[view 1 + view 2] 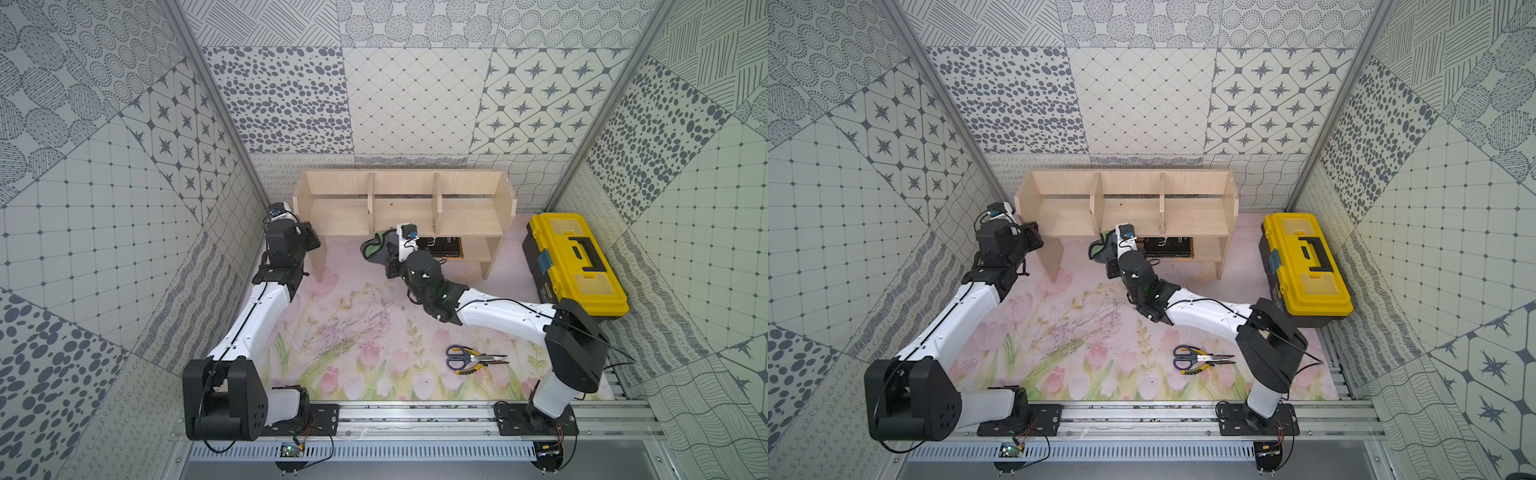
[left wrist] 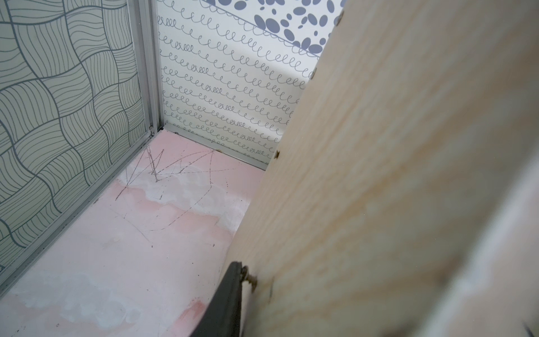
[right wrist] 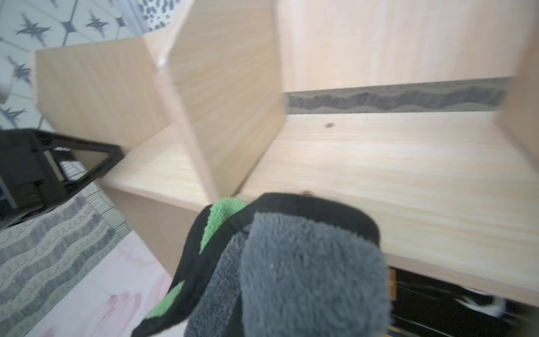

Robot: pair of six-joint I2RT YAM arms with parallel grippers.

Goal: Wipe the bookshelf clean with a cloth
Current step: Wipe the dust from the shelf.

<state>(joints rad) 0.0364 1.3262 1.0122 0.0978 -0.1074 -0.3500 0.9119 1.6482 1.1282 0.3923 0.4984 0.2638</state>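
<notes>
Two claws are at the bookshelf [image 1: 401, 216], which stands at the back of the worktop [image 1: 353, 332]. Right claw [image 1: 384, 249]: closed tight on the bunched cloth [image 3: 306, 262], held at the front edge of the main board, beside the left divider. Left claw [image 1: 309, 237]: one finger [image 2: 227, 297] lies against the left side panel's outer face; whether it clamps the panel cannot be determined.

No legible text in view.
I can't read the blue sticker [image 1: 544, 262] on the yellow toolbox [image 1: 557, 243] or print on the dark panel [image 1: 446, 248].
</notes>
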